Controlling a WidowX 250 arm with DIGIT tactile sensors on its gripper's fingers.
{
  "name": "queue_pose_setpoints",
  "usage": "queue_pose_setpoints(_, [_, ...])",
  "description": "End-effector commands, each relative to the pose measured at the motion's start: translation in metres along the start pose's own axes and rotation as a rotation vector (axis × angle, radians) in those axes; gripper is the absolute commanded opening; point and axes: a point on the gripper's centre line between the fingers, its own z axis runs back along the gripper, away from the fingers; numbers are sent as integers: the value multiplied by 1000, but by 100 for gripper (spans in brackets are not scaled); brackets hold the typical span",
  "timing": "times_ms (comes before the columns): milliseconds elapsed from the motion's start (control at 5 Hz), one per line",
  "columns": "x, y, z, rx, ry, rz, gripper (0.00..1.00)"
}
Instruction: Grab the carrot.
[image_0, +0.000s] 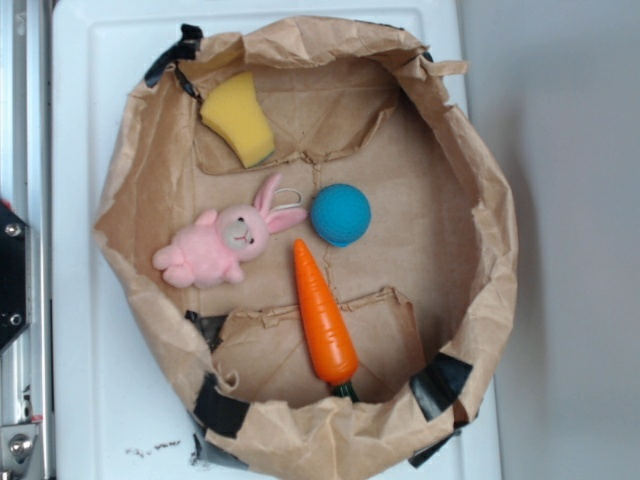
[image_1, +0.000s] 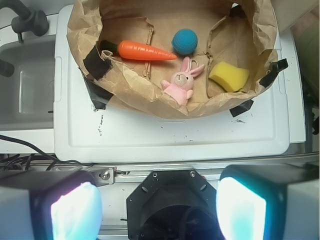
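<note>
Carrot (image_0: 324, 315) lies lengthwise, tip toward the blue ball (image_0: 340, 214); pincer (image_1: 160, 210) wide, empty.

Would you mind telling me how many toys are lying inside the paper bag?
4: the yellow sponge at the top left, the pink plush bunny at the left, the blue ball in the middle, and the carrot below the ball. Nothing seems hidden.

1. We see a glossy orange carrot (image_0: 323, 318) with a dark green stem, just below the plain blue ball (image_0: 340, 214).
2. Left of the ball lies a pale pink bunny (image_0: 222, 243).
3. Up-left of the ball sits a yellow sponge (image_0: 239, 118).
4. Around them stands a brown paper bag (image_0: 478, 215) patched with black tape, on a white surface (image_0: 85, 80).
</note>
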Motion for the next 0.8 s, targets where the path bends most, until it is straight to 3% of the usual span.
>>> queue_pose_setpoints(0, [0,0,0,0,0,0,100])
queue_pose_setpoints(200, [49,-8,-7,-50,35,-8,100])
queue_pose_setpoints(400, [98,-9,-22,-99,-8,-57,100])
queue_pose_setpoints(600, [147,3,-35,-72,-69,-114,100])
